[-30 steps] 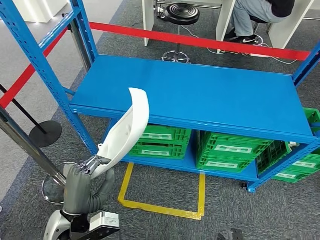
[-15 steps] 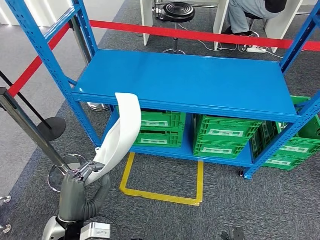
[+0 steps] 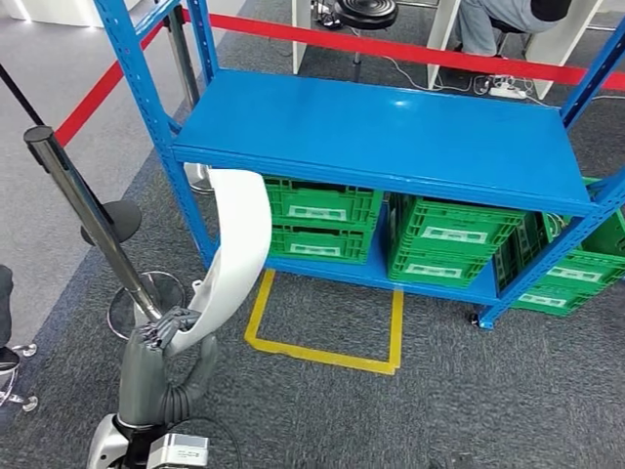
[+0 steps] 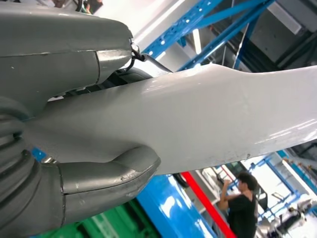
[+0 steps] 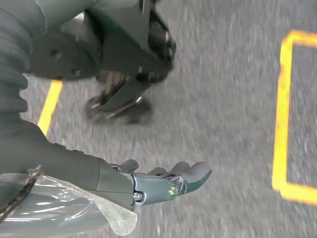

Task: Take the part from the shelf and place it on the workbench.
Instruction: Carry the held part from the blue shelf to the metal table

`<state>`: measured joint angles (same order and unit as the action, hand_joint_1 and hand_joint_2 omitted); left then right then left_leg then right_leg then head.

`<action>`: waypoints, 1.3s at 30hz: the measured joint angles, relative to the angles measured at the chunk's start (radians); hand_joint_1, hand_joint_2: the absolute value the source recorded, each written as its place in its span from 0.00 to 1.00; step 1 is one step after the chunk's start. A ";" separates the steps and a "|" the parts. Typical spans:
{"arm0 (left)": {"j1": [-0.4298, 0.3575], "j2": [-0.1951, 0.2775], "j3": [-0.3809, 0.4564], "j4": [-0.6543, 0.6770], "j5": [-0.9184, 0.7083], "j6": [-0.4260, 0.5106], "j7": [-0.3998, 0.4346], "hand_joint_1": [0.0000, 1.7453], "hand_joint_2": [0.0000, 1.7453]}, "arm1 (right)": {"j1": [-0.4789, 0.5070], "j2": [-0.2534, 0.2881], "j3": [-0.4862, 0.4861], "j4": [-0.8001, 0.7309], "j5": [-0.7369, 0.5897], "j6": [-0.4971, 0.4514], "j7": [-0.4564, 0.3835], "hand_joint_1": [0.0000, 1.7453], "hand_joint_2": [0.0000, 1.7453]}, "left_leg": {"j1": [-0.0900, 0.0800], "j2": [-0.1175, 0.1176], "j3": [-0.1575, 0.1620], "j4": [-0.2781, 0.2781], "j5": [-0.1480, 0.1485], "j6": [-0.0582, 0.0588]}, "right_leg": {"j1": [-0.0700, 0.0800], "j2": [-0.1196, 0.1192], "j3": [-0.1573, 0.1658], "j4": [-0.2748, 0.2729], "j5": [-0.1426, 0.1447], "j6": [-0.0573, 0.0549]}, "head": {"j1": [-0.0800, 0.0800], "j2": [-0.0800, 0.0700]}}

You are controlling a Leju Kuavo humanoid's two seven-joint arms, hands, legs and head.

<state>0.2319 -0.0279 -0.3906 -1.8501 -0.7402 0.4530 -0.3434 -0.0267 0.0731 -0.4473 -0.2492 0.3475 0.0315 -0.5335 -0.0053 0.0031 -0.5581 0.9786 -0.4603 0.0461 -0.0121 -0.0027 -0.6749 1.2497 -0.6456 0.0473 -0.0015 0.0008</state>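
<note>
One long white part (image 3: 234, 244) gripped at its near end by my left hand (image 3: 158, 342); looks stiff, light, slippery; right hand (image 5: 164, 181) empty, fingers extended.

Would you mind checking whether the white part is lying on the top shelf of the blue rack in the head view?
No, the left hand holds the white part up in front of the blue rack.
</note>
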 joint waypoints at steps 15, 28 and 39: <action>-0.047 -0.015 -0.021 0.042 0.045 -0.059 -0.056 1.00 1.00 | 0.015 0.009 -0.081 0.003 -0.028 -0.011 -0.035 0.00 1.00 | 0.004 -0.002 -0.156 0.257 -0.106 -0.060 | 0.011 -0.017 0.220 -0.308 0.108 -0.065 | -0.003 0.000; -0.074 -0.029 -0.039 0.074 0.088 -0.077 -0.095 1.00 1.00 | 0.029 0.052 -0.166 0.002 -0.022 -0.043 -0.016 0.00 1.00 | 0.009 -0.001 0.032 0.001 -0.021 -0.008 | 0.008 -0.005 0.060 -0.160 0.073 -0.012 | 0.003 0.000; -0.078 -0.032 -0.050 0.090 0.102 -0.089 -0.107 1.00 1.00 | 0.029 0.053 -0.206 0.000 -0.017 -0.047 -0.012 0.00 1.00 | 0.006 -0.004 -0.066 0.021 0.068 -0.042 | 0.000 0.015 0.232 -0.288 0.090 -0.010 | 0.004 0.000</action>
<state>0.1534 -0.0595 -0.4411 -1.7605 -0.6381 0.3639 -0.4507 0.0026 0.1263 -0.6537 -0.2496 0.3301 -0.0151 -0.5460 0.0005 -0.0005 -0.6244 1.0000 -0.3922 0.0046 -0.0118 0.0119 -0.4428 0.9621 -0.5559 0.0377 0.0028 0.0008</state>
